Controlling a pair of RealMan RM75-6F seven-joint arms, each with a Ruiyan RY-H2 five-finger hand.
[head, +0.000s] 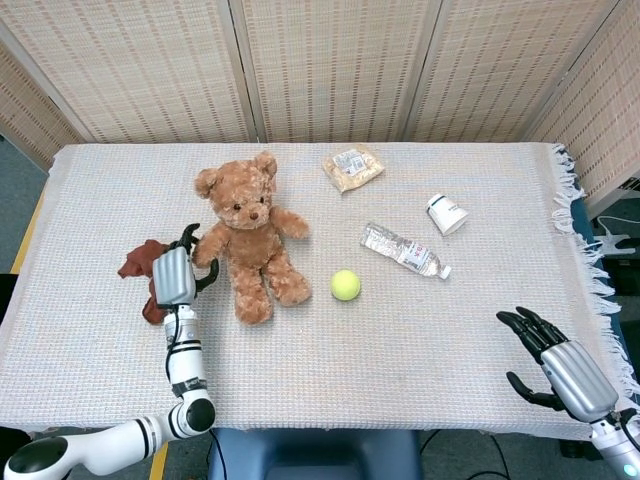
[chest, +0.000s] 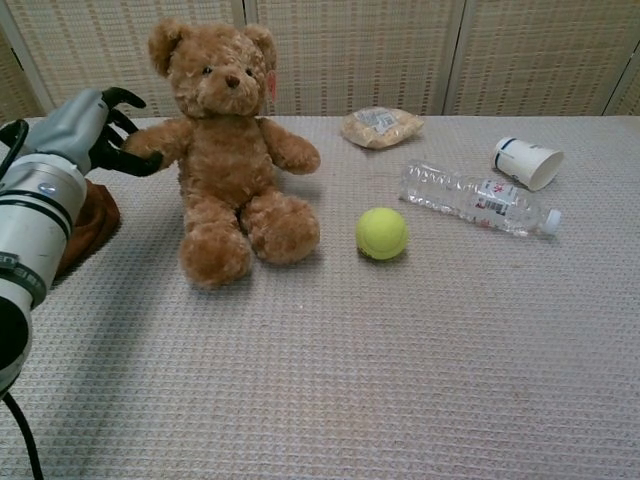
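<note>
Left hand (head: 178, 268) grips the teddy bear (head: 248, 247) by one arm, near the table's (head: 420, 330) left edge. Right hand (head: 553, 360) spread wide, holding nothing, at the front right corner.

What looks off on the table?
The cup and bottle both lie on their sides instead of standing; no spill shows. The bear sits up with its arm held by the left robot hand. A brown cloth lies crumpled by that hand.
</note>
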